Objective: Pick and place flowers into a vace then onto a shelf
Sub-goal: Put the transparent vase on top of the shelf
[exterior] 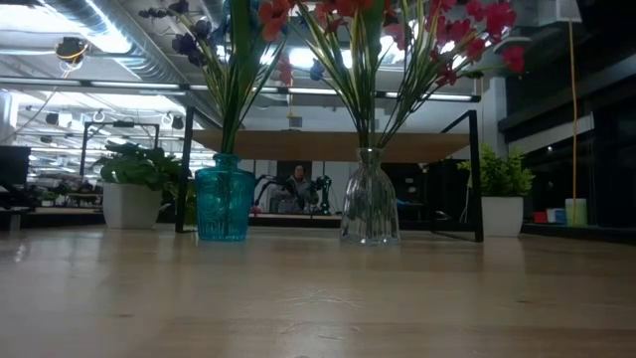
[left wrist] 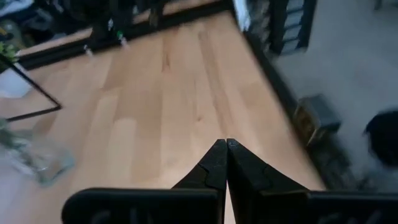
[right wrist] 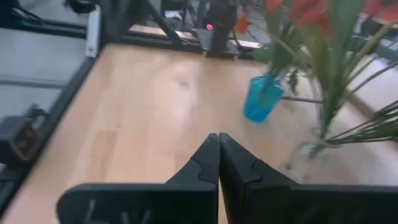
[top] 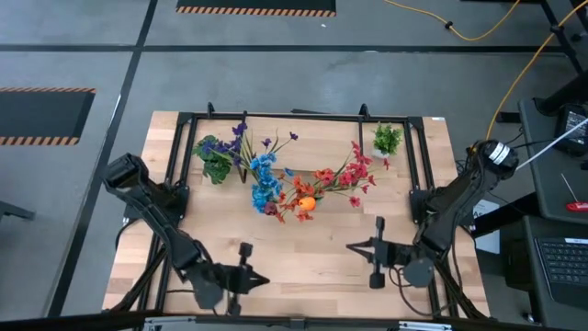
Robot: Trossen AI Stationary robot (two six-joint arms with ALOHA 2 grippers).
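Standing flowers (top: 303, 188) in unlabelled vases (exterior: 370, 204)

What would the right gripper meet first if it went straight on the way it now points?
Probably the bare tabletop: the right gripper, shut, angles down at open wood. The blue vase and clear vase stand off to one side, though depth is unclear.

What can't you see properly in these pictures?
- Flower tops: cut off by the top edge in the low view.
- Shelf: in the high view the flowers cover most of it.
- Clear vase: blurred in both wrist views, and hidden under the blooms in the high view.
- Whoever sits far behind the vases in the low view: too small.
- Both grippers, left and right: absent from the low view.
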